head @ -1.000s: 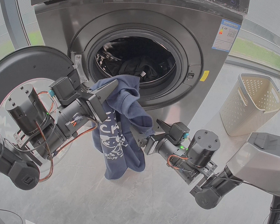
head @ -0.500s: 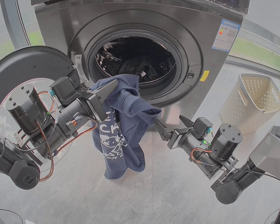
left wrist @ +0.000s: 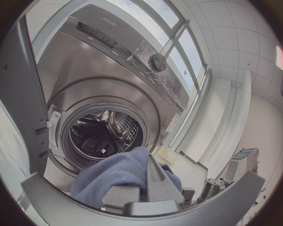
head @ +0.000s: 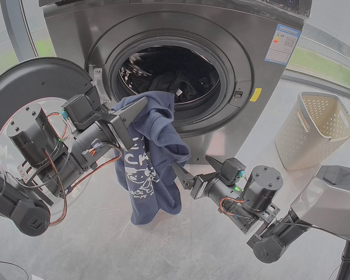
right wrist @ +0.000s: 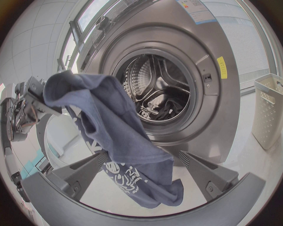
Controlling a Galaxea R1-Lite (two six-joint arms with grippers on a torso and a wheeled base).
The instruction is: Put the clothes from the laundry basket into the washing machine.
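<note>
A dark grey front-loading washing machine point(head: 247, 51) stands with its round door point(head: 30, 81) swung wide open on the robot's left side. Inside the steel drum point(right wrist: 141, 76) lies a heap of dark clothes point(head: 176, 83), low and toward the back.

The left tool point(head: 139, 105) is pressed together on a navy blue garment with white print point(head: 152, 173), pinching it near its top edge just in front of the lower rim of the drum opening. From that pinch the cloth hangs down outside the machine, with its lower hem above the pale tiled floor point(head: 197, 254); none of it is inside the drum. In the left wrist view the gathered blue fabric point(left wrist: 118, 173) bunches against the left tool point(left wrist: 147, 176).

The right tool point(head: 193, 166) sits lower, on the garment's right side, with its jaws spread wide. A fold of the garment point(right wrist: 118, 126) drapes down between the spread fingers point(right wrist: 88, 167) of the right tool point(right wrist: 144, 156); whether the cloth touches them cannot be told.

A cream perforated plastic laundry basket point(head: 300, 145) stands on the floor to the right of the machine, well apart from both arms, with its perforated inner walls in view.
</note>
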